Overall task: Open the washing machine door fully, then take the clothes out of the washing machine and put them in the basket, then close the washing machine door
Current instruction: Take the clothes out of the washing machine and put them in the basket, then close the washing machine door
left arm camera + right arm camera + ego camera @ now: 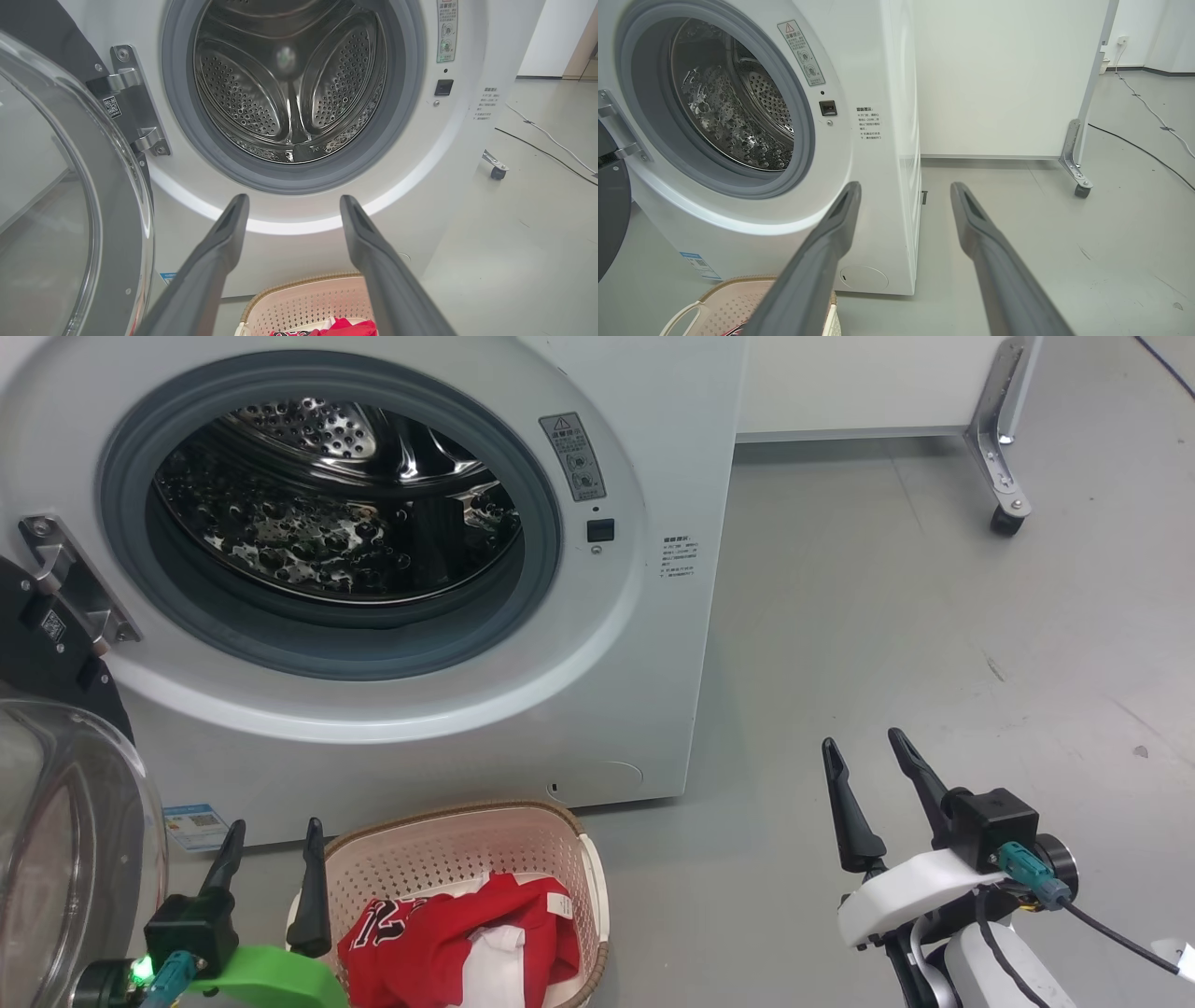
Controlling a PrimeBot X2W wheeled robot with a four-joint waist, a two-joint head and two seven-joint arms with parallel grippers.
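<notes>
The washing machine (pixel 644 616) (pixel 467 154) (pixel 878 186) stands with its steel drum (pixel 336 504) empty. Its door (pixel 65 840) (pixel 60 210) is swung wide open to the left, glass bowl toward me. The red and white clothes (pixel 448 943) (pixel 348 326) lie in the cream basket (pixel 448 831) (pixel 303 296) (pixel 728 303) on the floor in front of the machine. My left gripper (pixel 273 829) (pixel 292 200) is open and holds nothing, just left of the basket, beside the door. My right gripper (pixel 864 742) (pixel 906 186) is open over the floor to the right of the machine.
Grey floor (pixel 934 644) stretches to the right of the machine. A white panel on a metal castor leg (pixel 1004 476) (pixel 1078 182) stands at the back right. Cables (pixel 1143 149) (pixel 546 149) run along the floor far right.
</notes>
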